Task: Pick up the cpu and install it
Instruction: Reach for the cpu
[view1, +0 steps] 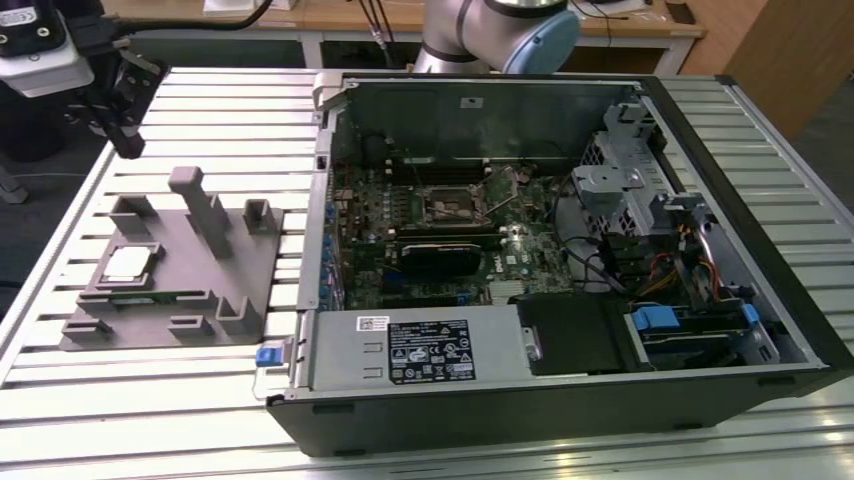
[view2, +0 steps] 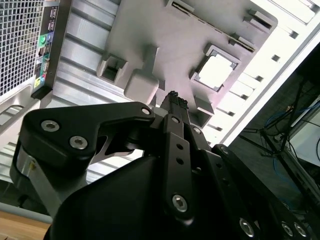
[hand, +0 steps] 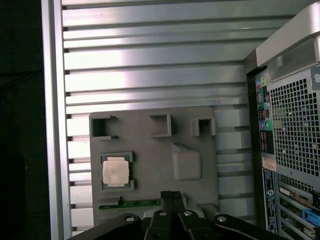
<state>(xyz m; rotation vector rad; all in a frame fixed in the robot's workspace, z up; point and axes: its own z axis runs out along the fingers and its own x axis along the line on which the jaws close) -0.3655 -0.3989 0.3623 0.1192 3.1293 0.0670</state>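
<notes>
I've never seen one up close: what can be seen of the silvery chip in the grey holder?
The cpu is a small flat square with a pale silver-white metal top. It lies flat in a framed square recess of the grey fixture on the slatted table, beside the open computer case. Nothing rests on it.

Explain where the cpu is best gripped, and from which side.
Probably by two opposite edges, coming straight down from above: the cpu lies flat, top up, in a shallow square recess of the fixture, so only its rim offers purchase.
</notes>
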